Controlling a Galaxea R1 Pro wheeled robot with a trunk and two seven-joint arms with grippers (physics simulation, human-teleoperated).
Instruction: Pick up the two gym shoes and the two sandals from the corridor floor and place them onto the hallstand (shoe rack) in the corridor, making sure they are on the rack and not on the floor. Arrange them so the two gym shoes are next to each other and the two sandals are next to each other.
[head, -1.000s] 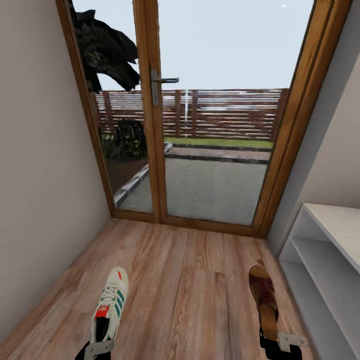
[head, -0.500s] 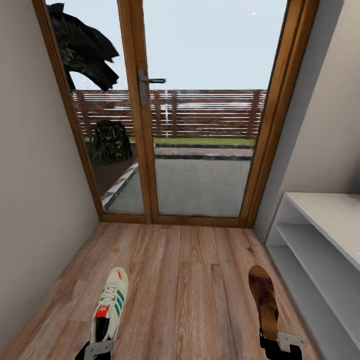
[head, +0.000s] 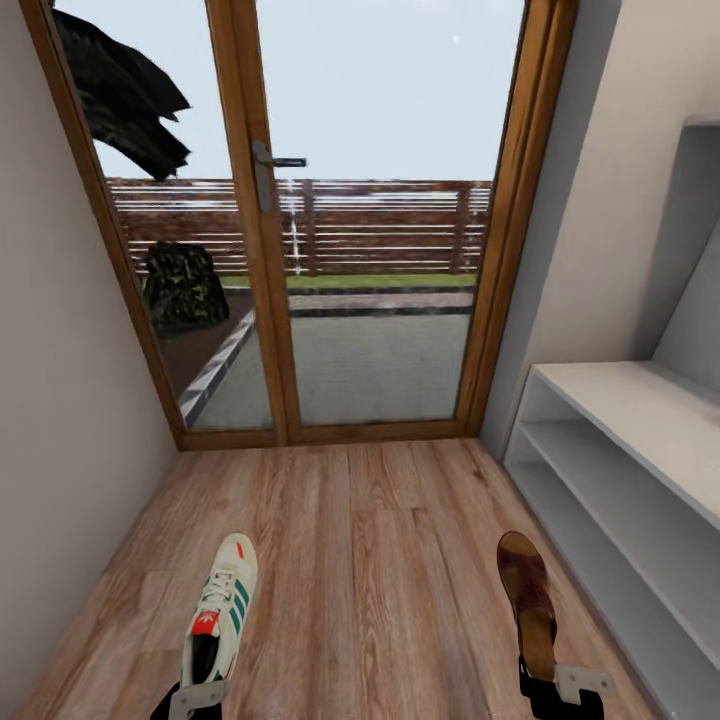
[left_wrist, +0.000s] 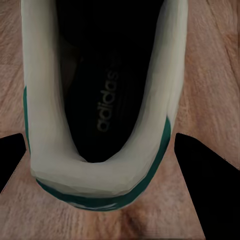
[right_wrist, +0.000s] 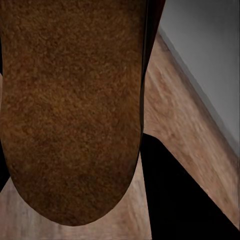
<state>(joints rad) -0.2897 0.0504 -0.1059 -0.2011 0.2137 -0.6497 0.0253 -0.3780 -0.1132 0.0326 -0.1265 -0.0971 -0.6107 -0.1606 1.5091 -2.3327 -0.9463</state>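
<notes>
In the head view, a white gym shoe (head: 220, 610) with green stripes points forward, its heel held in my left gripper (head: 195, 695). A brown sandal (head: 528, 600) is held the same way by my right gripper (head: 560, 688). The left wrist view looks into the gym shoe (left_wrist: 100, 100), whose heel sits between the dark fingers (left_wrist: 207, 185). In the right wrist view the sandal (right_wrist: 70, 100) lies over the floor, with one finger (right_wrist: 175, 195) beside it. The light-grey hallstand (head: 640, 410) stands to the right, its shelves bare. The corridor floor (head: 380, 560) is wood plank.
A glazed wooden door (head: 380, 250) with a metal handle (head: 275, 163) closes the corridor ahead. A plain wall (head: 50, 400) runs along the left. Open floor lies between me and the door.
The whole head view has swung to the right, so the door sits further left and more of the hallstand shows. The gym shoe and sandal keep their places in my grippers.
</notes>
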